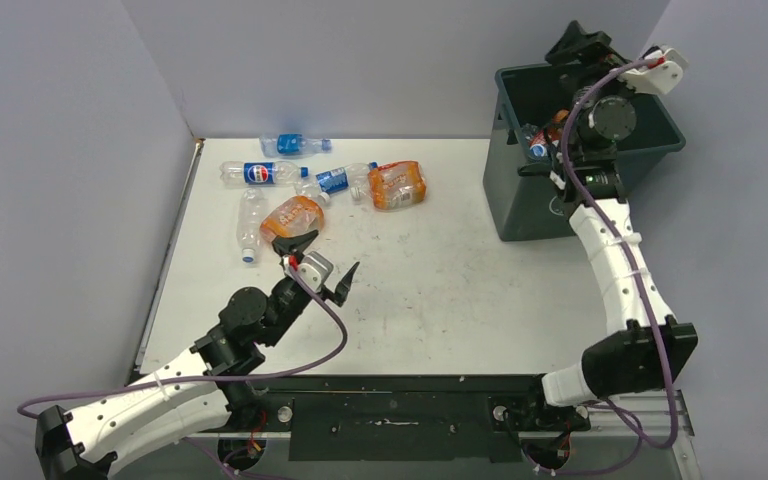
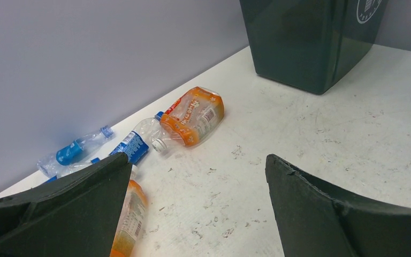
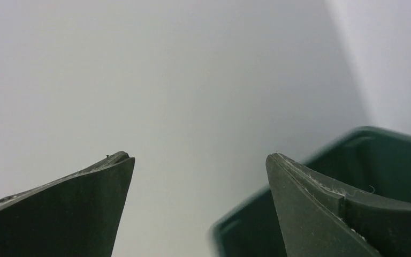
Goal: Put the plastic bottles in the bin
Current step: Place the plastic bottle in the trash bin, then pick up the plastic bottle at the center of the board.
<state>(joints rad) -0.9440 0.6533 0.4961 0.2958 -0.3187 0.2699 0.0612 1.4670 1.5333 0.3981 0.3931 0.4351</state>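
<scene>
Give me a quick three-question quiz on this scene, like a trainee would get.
1. True or false: the right gripper is open, near the bin.
2. How many plastic bottles lie on the table? A three, B six, C ten.
3. Fill in: the bottle nearest the left gripper is ___ in colour.
Key: 1 true; 2 B; 3 orange.

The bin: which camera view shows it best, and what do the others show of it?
Top external: the bin shows whole, with its open top, though the right arm partly covers it. Left wrist shows only its lower walls; right wrist, a blurred rim corner.
</scene>
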